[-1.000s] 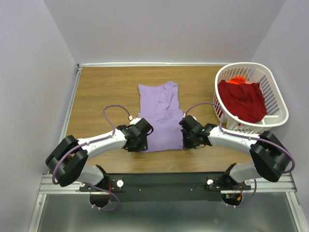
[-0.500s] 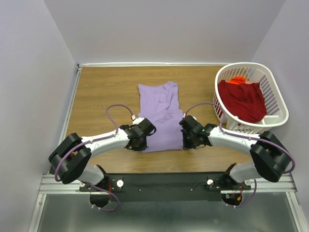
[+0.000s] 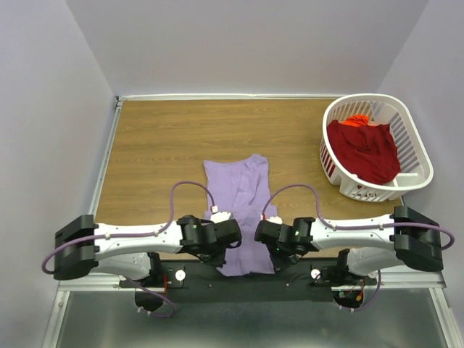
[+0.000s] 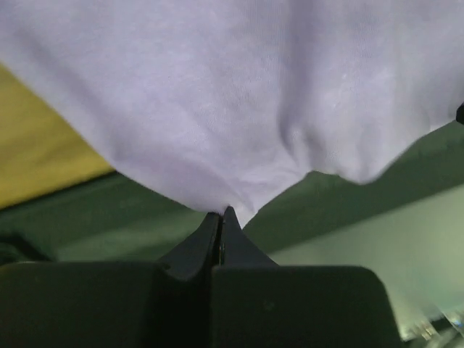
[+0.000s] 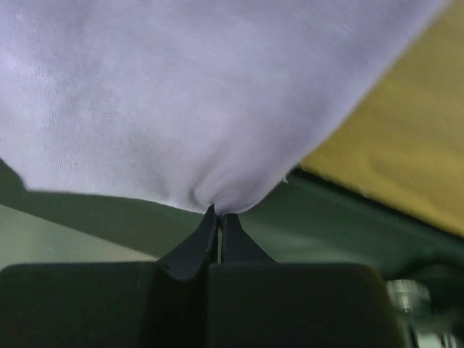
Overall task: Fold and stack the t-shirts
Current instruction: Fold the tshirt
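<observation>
**Lavender shirt drawn to the near edge**

Top view: compared with a second ago, both arms are pulled back. The lavender t-shirt (image 3: 235,185) now lies nearer, with its hem over the edge of the table (image 3: 159,138). The red t-shirt (image 3: 366,152) stays in the basket (image 3: 377,97).

Left wrist view: the left gripper (image 4: 221,217) is closed tight, pinching the lavender hem.

Right wrist view: the right gripper (image 5: 217,214) pinches the hem the same way.
</observation>
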Available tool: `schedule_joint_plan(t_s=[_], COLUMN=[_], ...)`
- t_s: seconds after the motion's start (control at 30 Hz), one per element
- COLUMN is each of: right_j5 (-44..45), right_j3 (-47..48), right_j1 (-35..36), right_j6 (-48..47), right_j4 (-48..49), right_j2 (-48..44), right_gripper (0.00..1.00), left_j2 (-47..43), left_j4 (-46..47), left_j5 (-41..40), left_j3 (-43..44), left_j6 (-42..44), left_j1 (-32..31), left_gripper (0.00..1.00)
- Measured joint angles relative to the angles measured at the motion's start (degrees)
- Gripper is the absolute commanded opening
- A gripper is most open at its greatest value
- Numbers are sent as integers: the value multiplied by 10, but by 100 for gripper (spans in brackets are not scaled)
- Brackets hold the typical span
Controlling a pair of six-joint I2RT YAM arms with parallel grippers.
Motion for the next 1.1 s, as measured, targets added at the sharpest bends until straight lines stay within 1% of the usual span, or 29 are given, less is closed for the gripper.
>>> schedule_joint_plan(t_s=[0.07,0.1,0.2,0.27,0.37,0.43,0.57,0.67,0.83,1.1], right_j5=[-3,11,48,72,111,136,176,200,224,243], right_j3=[7,19,72,118,190,231,307,351,431,516], right_j1=[21,23,8,-20,-100,-145,-193,-205,-225,-273], right_j6=[22,34,42,37,-1,-28,-87,-129,-183,-251], right_j4=[-38,-71,-144,-178,-217,-235,-257,-268,-276,-272], right_j2=[-4,-9,-21,-36,-62,-65,-38,-7,52,131], right_gripper=[0,0,0,0,0,0,0,0,0,1], left_j2=[-47,-61,-105,-121,-130,-129,-108,-89,-78,-59], left_j4=[-26,-35,-52,-53,-51,-48,-33,-14,9,52], left_j5=[6,5,1,-8,-18,-27,-40,-46,-44,-26], left_j3=[-10,-10,-4,5,21,38,106,143,151,154], left_j6=[-24,-31,-36,-19,25,51,123,167,214,261], left_j1=[-8,-8,20,68,158,207,267,300,347,398], left_gripper=[0,0,0,0,0,0,0,0,0,0])
